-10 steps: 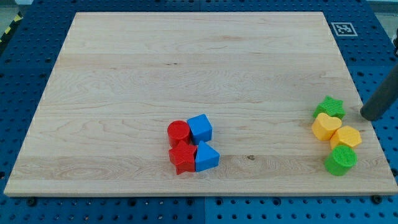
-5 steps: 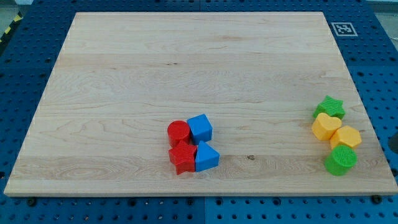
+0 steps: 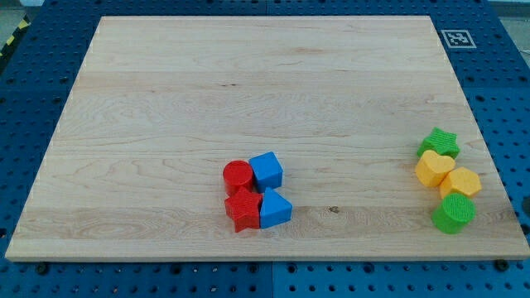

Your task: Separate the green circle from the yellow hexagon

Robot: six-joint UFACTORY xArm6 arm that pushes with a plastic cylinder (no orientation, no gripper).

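Observation:
The green circle (image 3: 453, 213) stands near the board's lower right corner. It touches the yellow hexagon (image 3: 460, 182) just above it. A yellow heart (image 3: 434, 169) leans on the hexagon's upper left, and a green star (image 3: 439, 142) sits on top of this column. My rod shows only as a small dark sliver at the view's right edge (image 3: 527, 206), to the right of the green circle. Its tip cannot be made out.
A red circle (image 3: 238, 175), a blue cube (image 3: 266, 170), a red star (image 3: 243, 209) and a blue triangle (image 3: 274, 209) sit bunched together at the board's lower middle. The wooden board's (image 3: 248, 91) right edge runs close beside the green and yellow blocks.
My rod has moved from beside the green star down and to the right, almost out of the view. No block has moved.

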